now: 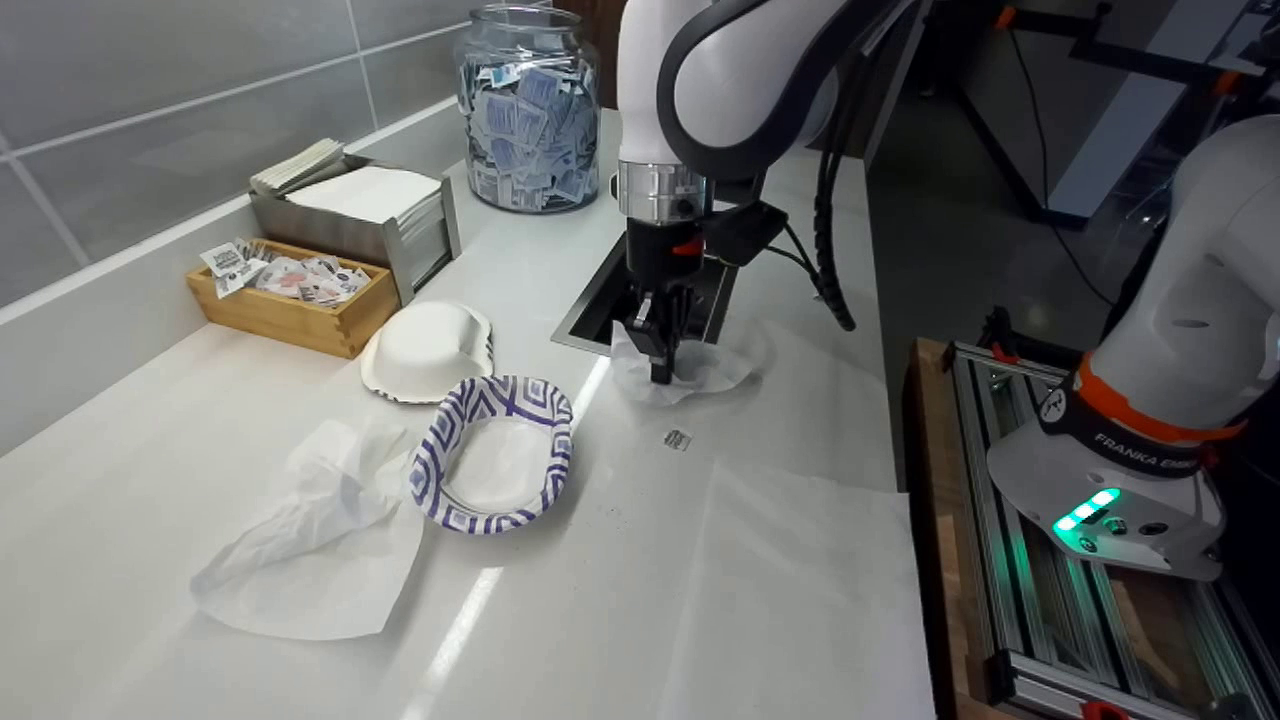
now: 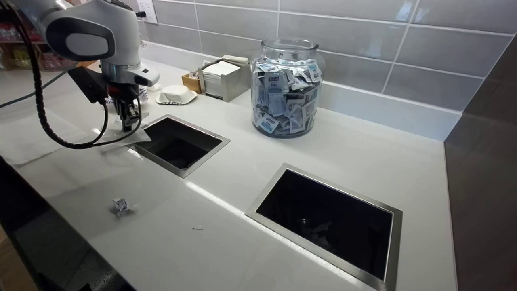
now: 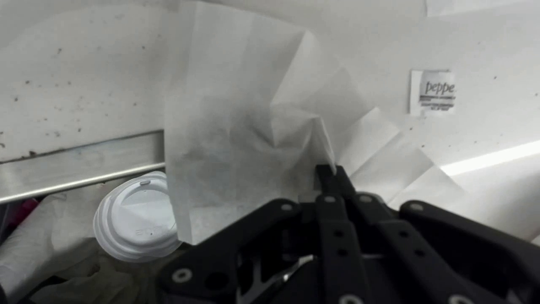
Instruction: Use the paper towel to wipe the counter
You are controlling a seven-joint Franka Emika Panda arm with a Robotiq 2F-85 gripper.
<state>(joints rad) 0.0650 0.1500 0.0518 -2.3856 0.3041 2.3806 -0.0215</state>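
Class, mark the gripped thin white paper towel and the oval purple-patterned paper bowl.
Thin white paper towel (image 3: 257, 126): wrist view, creased middle.
Oval purple-patterned paper bowl (image 1: 497, 465): in an exterior view, inner bottom.

My fingers (image 3: 325, 181) are black, the paper towel (image 3: 232, 126) white, the table (image 1: 580, 620) white too. I see purple geometric bands on a white bowl (image 1: 492, 462), pale-jointed grey tiles (image 1: 200, 80), a honey-brown box (image 1: 285, 315), blue-and-white packets (image 1: 535, 130), and a green light (image 1: 1087, 510).

White light (image 2: 405, 10) glints on a glossy grey wall of large rectangular tiles (image 2: 343, 34) with a white outlet plate (image 2: 147, 11); a dark brown panel (image 2: 480, 169) adjoins it. Brown shelves (image 2: 24, 42) and dark grey floor (image 1: 955, 220) show beyond.
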